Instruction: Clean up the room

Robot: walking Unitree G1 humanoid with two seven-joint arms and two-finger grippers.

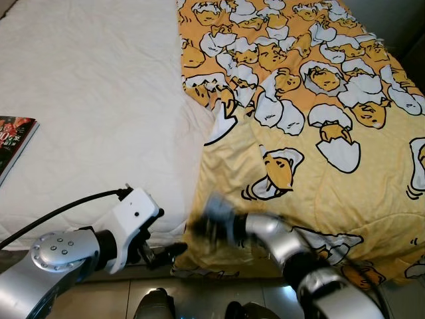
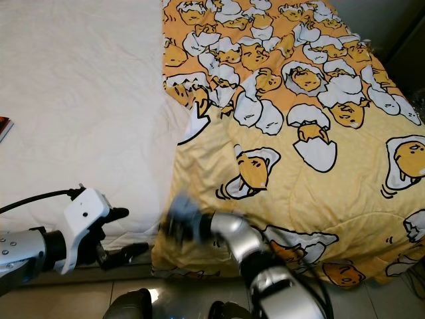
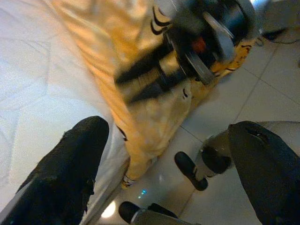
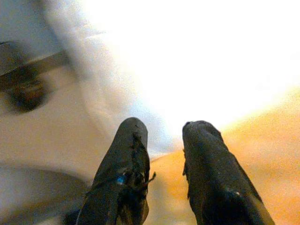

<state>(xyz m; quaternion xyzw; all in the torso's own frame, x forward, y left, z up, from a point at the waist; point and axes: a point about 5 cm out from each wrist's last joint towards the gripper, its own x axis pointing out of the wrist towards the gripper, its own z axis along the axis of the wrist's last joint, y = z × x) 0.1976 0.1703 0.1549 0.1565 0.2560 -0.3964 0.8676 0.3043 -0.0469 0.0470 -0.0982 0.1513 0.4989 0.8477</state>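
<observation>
Left eye view gives you the bed [image 1: 86,100] from above: white sheet on the robot's left half, and a yellow blanket [image 1: 319,153] printed with egg characters spread over the right half, its lower hem hanging over the bed's near edge toward the tiled floor [image 1: 199,292].

Your left tool [image 1: 166,252] hovers at that near edge, just off the white sheet, with the blanket's hanging corner a short way beyond its tips toward the robot's right. Its two black fingers [image 3: 70,178] stand wide apart in the left wrist view and hold nothing; between them you see the blanket's hem, the floor tiles and the blurred right arm across from it.

Your right tool [image 1: 199,229] is smeared by motion at the blanket's lower left corner, right where the yellow cloth meets the white sheet. In the right wrist view its fingers [image 4: 211,183] are parted by a narrow gap, with blurred yellow cloth and white sheet ahead of them. You cannot tell from these pictures whether any cloth is caught between them.

Well away from both tools, at the far left edge of the bed, a magazine [image 1: 13,143] with a dark red cover lies flat on the sheet.
</observation>
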